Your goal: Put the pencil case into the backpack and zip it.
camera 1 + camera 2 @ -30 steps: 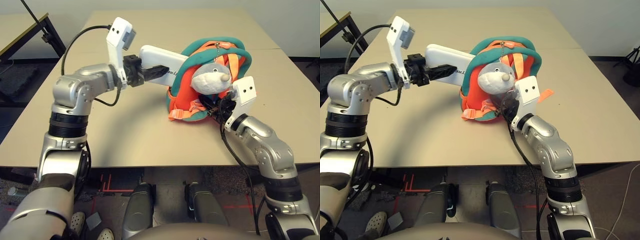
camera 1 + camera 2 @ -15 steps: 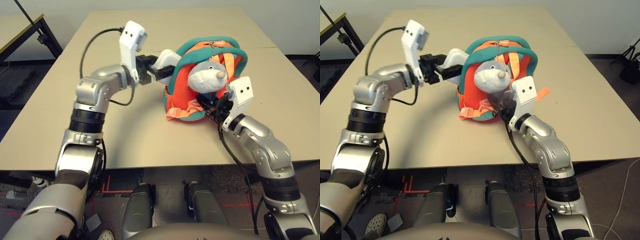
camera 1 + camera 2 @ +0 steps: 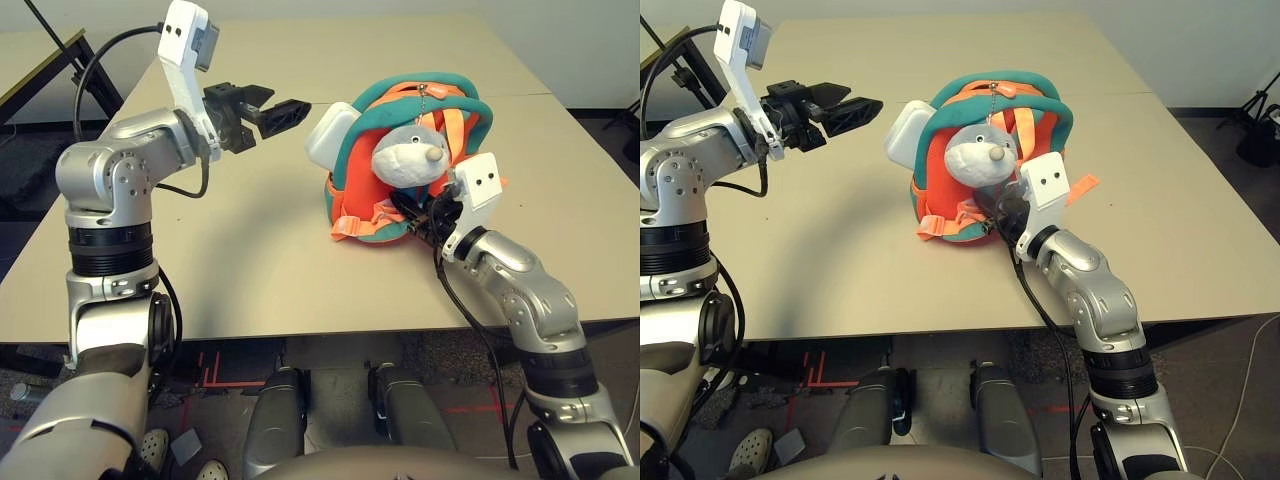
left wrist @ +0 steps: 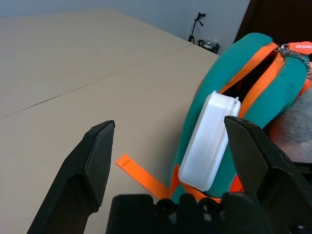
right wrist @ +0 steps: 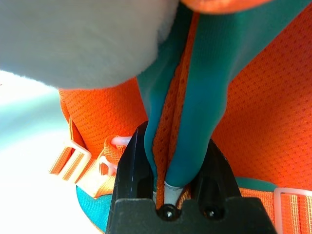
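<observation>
On the desk (image 3: 250, 260), the pencil case (image 3: 330, 137) is lodged partway in the backpack (image 3: 400, 160), unzipped. Left gripper (image 3: 283, 113) jaws are spread, apart from it; right gripper (image 5: 170, 187) jaws are pinched on teal trim.

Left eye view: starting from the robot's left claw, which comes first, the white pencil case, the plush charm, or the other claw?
1. pencil case, poking out of the backpack's near side.
2. plush charm, on the backpack's front.
3. right claw, gripping the backpack's teal trim.

The left claw hangs open.

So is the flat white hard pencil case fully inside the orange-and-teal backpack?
No, partly in: the pencil case sticks out of the backpack's unzipped opening.
</observation>
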`<state>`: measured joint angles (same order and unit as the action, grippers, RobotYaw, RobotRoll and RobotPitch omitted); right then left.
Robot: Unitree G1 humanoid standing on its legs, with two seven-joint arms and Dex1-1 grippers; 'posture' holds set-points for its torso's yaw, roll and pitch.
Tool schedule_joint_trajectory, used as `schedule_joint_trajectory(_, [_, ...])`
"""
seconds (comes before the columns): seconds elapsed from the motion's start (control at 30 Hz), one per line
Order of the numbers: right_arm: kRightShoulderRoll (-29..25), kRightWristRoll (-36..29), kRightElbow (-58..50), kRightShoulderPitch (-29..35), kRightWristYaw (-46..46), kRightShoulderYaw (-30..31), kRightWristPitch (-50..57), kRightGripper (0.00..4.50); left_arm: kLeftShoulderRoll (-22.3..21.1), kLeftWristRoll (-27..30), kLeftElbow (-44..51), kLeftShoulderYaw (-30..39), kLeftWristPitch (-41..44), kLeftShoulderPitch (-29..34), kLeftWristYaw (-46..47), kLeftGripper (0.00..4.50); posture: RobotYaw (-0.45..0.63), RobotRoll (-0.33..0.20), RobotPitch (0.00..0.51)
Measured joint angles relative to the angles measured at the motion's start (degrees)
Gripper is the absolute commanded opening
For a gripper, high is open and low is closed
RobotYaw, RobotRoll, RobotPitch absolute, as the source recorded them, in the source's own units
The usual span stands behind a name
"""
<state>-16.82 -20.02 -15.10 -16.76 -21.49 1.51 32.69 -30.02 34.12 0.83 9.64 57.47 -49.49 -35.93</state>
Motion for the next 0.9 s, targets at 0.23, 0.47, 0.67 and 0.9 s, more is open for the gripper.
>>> schedule_joint_trajectory(0.23, [-0.16, 0.0, 0.58, -0.18, -0.19, 0.02, -0.27, 0.77, 0.63, 0.28, 0.49, -1.08, 0.24, 0.46, 0.0, 4.5, -0.06, 0.0, 0.102])
schedule_joint_trajectory(0.47, [-0.28, 0.06, 0.62, -0.18, -0.32, 0.1, -0.63, 0.77, 1.86, -1.01, -1.48, -1.84, -1.67, 0.41, 1.2, 4.5, -0.06, 0.0, 0.102])
schedule_joint_trajectory(0.67, [-0.32, 0.28, 0.63, -0.17, -0.52, 0.16, -0.81, 0.77, 1.97, -0.81, -1.45, -1.86, -1.89, 0.42, 1.17, 3.12, -0.05, 0.0, 0.102])
schedule_joint_trajectory(0.9, [-0.31, 0.77, 0.63, -0.17, -0.67, 0.19, -0.82, 0.77, 1.95, -0.34, -0.72, -1.85, -1.73, 0.65, 1.15, 0.37, -0.05, 0.0, 0.104])
